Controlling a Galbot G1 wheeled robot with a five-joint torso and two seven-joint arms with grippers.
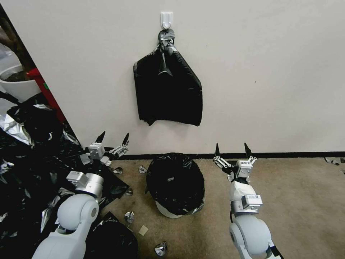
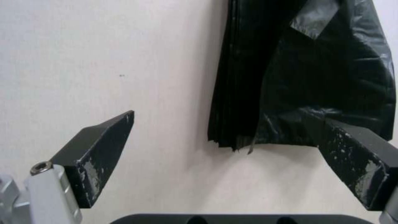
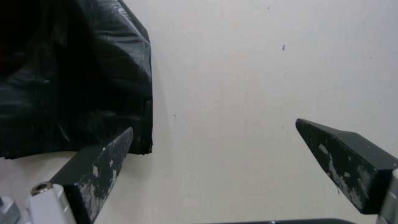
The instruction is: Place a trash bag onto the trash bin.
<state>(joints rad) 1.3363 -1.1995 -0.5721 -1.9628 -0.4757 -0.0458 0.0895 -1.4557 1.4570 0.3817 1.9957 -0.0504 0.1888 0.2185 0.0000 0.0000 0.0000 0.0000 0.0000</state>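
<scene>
On the carpet [image 1: 294, 201] nearest me, scraps of crumpled foil [image 1: 161, 248] lie about, with a heap of black and silvery sheets [image 1: 25, 162] off to the left. Between the two arms stands the bin [image 1: 169, 212], its cream wall showing low down, the bag [image 1: 175, 181] draped over its mouth and most of its sides. The left tool [image 1: 113, 138] hangs just left of it, the right tool [image 1: 232, 150] just right, both raised, spread wide, gripping nothing, touching neither bin nor bag. Beyond, on the wall [image 1: 269, 72], a flat black bundle [image 1: 168, 91] hangs from a white hook [image 1: 166, 18].
</scene>
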